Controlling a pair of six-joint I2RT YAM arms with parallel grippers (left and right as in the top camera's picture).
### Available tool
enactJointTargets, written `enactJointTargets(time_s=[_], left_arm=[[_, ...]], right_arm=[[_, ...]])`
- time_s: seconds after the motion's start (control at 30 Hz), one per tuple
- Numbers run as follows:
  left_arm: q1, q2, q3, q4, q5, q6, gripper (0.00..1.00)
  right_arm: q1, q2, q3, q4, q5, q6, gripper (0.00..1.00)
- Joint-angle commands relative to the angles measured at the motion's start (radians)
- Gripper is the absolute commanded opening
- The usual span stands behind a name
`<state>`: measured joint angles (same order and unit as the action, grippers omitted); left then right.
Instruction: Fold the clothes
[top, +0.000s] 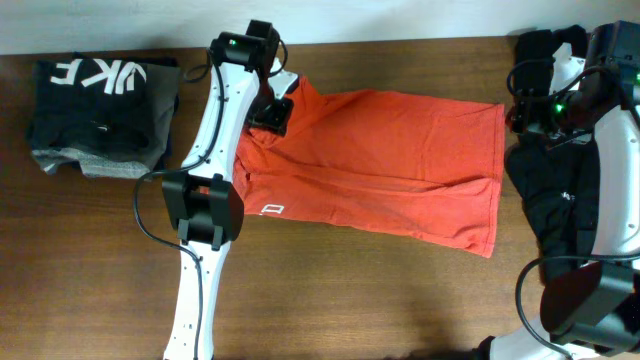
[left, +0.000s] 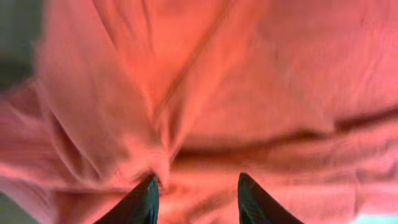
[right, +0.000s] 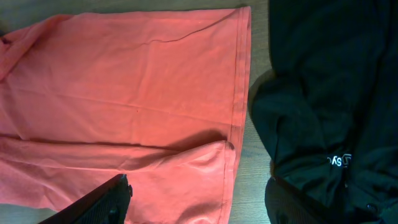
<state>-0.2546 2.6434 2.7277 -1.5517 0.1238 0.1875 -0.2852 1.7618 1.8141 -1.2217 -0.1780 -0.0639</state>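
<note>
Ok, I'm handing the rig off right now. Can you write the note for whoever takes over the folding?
Left gripper: open, holding nothing, low over the orange-red T-shirt at its end nearer the folded stack.
Right gripper: open and empty, above the shirt's hem and next to the black garment.
Things: the shirt lies flat in the middle of the table, with one long edge apparently turned in. The black garment is bunched beside the right arm.
Done: the stack and, it seems, the shirt's first fold.
Left: finish the shirt, then fold the black garment.
</note>
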Motion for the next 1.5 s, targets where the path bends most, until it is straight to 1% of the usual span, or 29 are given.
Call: enactJointTargets(time_s=[0.0, 0.1, 0.17, 0.47, 0.6, 0.73, 0.93, 1.03, 1.13, 1.37, 1.43, 1.47], left_arm=[[0.031, -0.001, 0.013, 0.088, 0.010, -0.014, 0.44], [0.049, 0.000, 0.013, 0.188, 0.010, -0.018, 0.48], [0.060, 0.002, 0.013, 0.221, 0.010, -0.018, 0.50], [0.079, 0.042, 0.007, 0.181, 0.012, -0.021, 0.51], [0.079, 0.077, 0.007, 0.218, 0.021, -0.021, 0.52], [0.079, 0.105, 0.007, 0.325, 0.053, -0.021, 0.52], [0.073, 0.141, 0.007, 0.507, 0.079, -0.021, 0.59], [0.067, 0.168, 0.007, 0.573, 0.083, -0.021, 0.60], [0.060, 0.186, 0.007, 0.598, 0.083, -0.021, 0.60], [0.053, 0.229, 0.007, 0.594, 0.083, -0.021, 0.60], [0.054, 0.230, 0.007, 0.594, 0.082, -0.022, 0.59], [0.054, 0.231, 0.007, 0.597, 0.082, -0.022, 0.56]], right_arm=[[0.004, -0.005, 0.013, 0.004, 0.005, -0.008, 0.74], [0.004, -0.005, 0.013, 0.004, 0.005, -0.008, 0.74], [0.004, -0.005, 0.013, 0.003, 0.005, -0.008, 0.74], [0.004, -0.005, 0.008, 0.004, 0.005, -0.008, 0.74], [0.004, -0.005, 0.008, 0.004, 0.005, -0.008, 0.74], [0.004, -0.005, 0.008, 0.003, 0.005, -0.008, 0.74], [0.004, -0.005, 0.008, 0.002, 0.005, -0.008, 0.74], [0.004, -0.005, 0.008, 0.002, 0.005, -0.007, 0.74], [0.004, -0.005, 0.008, 0.002, 0.005, -0.007, 0.74], [0.004, -0.005, 0.008, 0.002, 0.005, -0.008, 0.74], [0.004, -0.005, 0.008, 0.002, 0.005, -0.008, 0.74], [0.004, -0.005, 0.008, 0.002, 0.005, -0.008, 0.74]])
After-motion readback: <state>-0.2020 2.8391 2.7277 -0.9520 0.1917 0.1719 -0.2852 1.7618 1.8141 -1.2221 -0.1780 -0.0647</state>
